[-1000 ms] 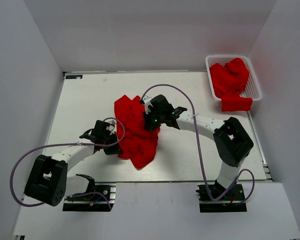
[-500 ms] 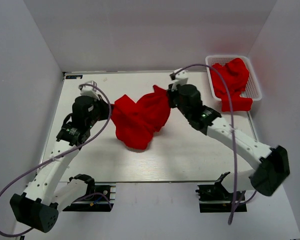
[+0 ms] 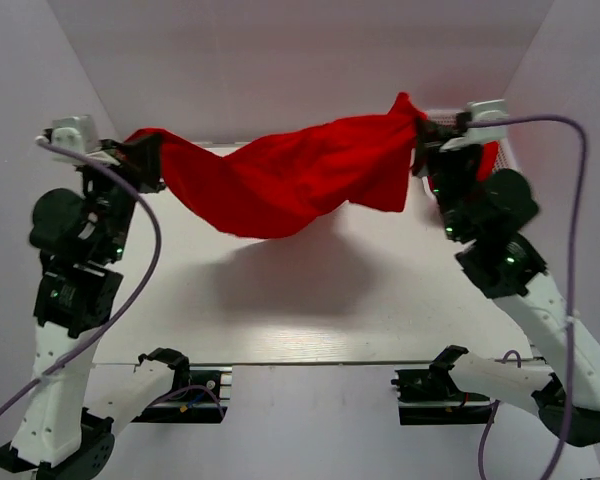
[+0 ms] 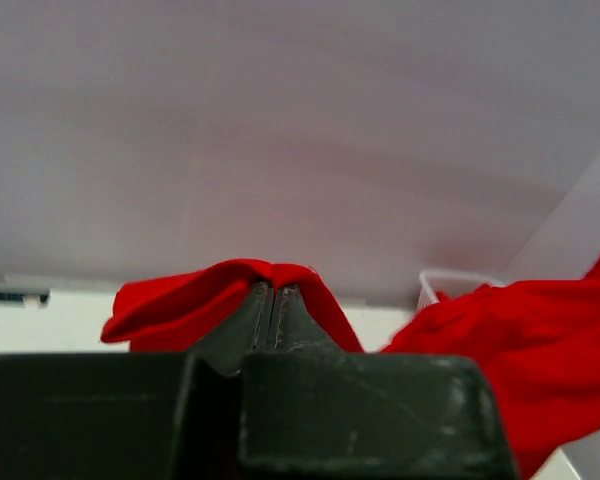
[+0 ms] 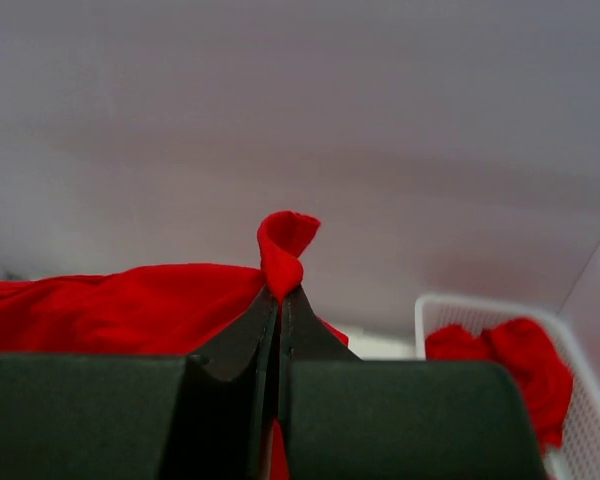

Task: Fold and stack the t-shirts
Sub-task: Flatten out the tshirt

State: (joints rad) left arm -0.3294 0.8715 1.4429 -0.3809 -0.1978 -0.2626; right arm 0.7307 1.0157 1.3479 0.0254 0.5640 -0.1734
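A red t-shirt (image 3: 290, 175) hangs stretched in the air between my two grippers, high above the table, sagging in the middle. My left gripper (image 3: 148, 158) is shut on its left end; cloth wraps over the closed jaws in the left wrist view (image 4: 272, 285). My right gripper (image 3: 418, 128) is shut on its right end, where a twist of red cloth (image 5: 285, 250) sticks up from the closed jaws (image 5: 280, 295). More red t-shirts (image 5: 515, 370) lie crumpled in the white mesh basket (image 5: 435, 305) at the back right, mostly hidden behind my right arm in the top view.
The white table (image 3: 320, 300) lies below the hanging shirt, which casts a shadow on it. Grey walls close in on the left, back and right. The arm bases (image 3: 180, 385) sit at the near edge.
Both arms have risen and spread far apart, lifting the shirt off the table and stretching it out wide in the air. Both grippers have stayed shut on the cloth.
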